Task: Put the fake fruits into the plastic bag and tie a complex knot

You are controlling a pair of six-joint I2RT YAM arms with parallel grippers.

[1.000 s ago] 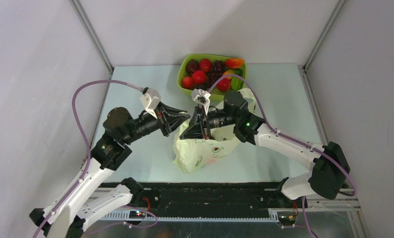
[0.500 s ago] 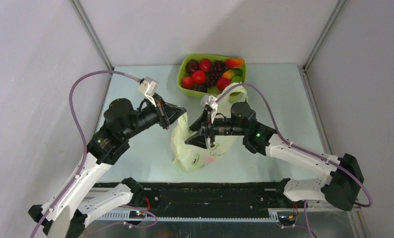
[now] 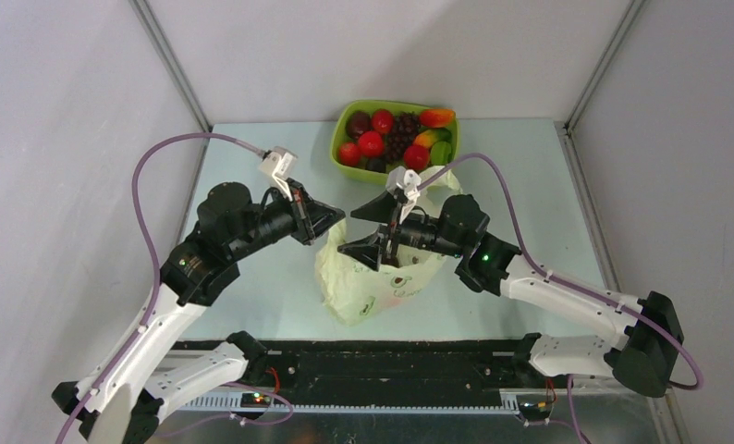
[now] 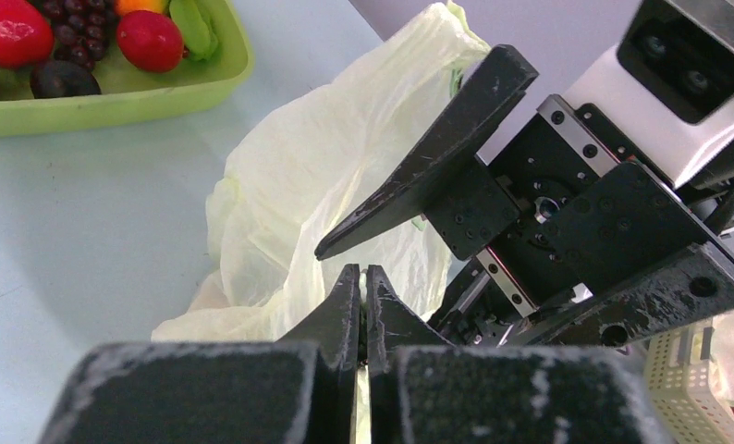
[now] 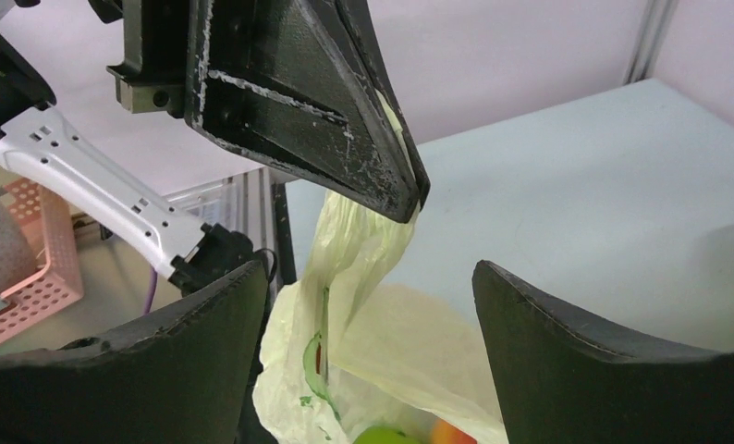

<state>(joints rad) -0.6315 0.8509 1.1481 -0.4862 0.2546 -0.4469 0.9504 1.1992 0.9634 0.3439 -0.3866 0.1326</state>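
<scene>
The left hand (image 3: 338, 222) is clenched on the upper rim of the plastic bag (image 3: 368, 287), holding a strip of film up. Just beside it, the right hand (image 3: 352, 233) is released, fingers spread wide above the bag's mouth. Beyond both hands, fake fruits (image 3: 393, 139) lie in the lime tray (image 3: 337, 139) on the table (image 3: 530, 203). 2 more show inside the bag below the right hand.

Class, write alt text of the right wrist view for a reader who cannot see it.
The left gripper, jaws shut, pinches up a rim of the pale green plastic bag over a light blue table. The right gripper stands below, jaws wide open, and two fake fruits, green and orange, show inside the bag.
</scene>
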